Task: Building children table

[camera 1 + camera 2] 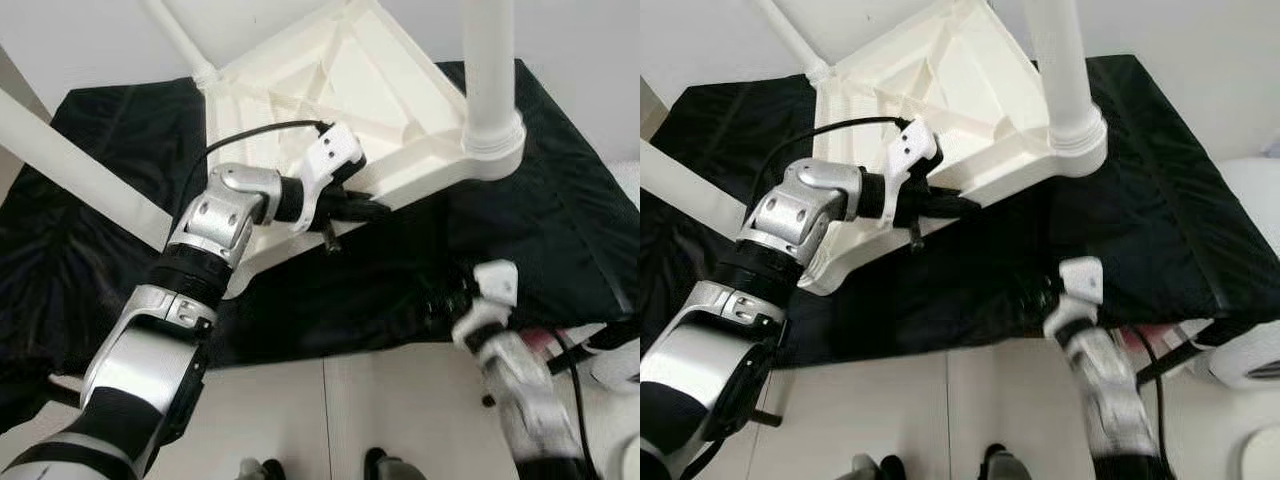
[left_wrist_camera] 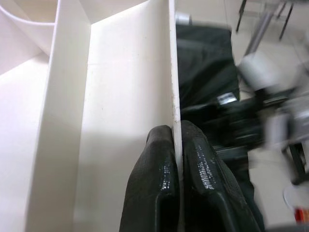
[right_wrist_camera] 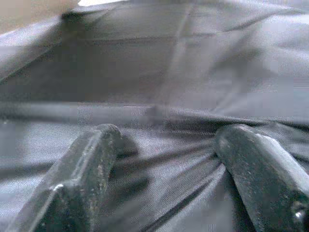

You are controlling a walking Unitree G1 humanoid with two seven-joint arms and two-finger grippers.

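A white plastic children's table top (image 1: 330, 90) lies upside down on a black cloth (image 1: 100, 230), its ribbed underside facing up. One white leg (image 1: 490, 80) stands in the near right corner socket; another leg (image 1: 180, 40) rises at the far corner, and a third leg (image 1: 80, 170) stands up from the near left corner. My left gripper (image 1: 365, 205) is shut on the table's front rim (image 2: 175, 96), one finger (image 2: 154, 179) on each side of the thin wall. My right gripper (image 3: 164, 159) is open, low over the black cloth near the front edge.
The black cloth covers a low platform whose front edge (image 1: 330, 350) meets a pale tiled floor (image 1: 330, 420). A white object and cables (image 1: 610, 360) sit at the right. My feet (image 1: 320, 468) show at the bottom.
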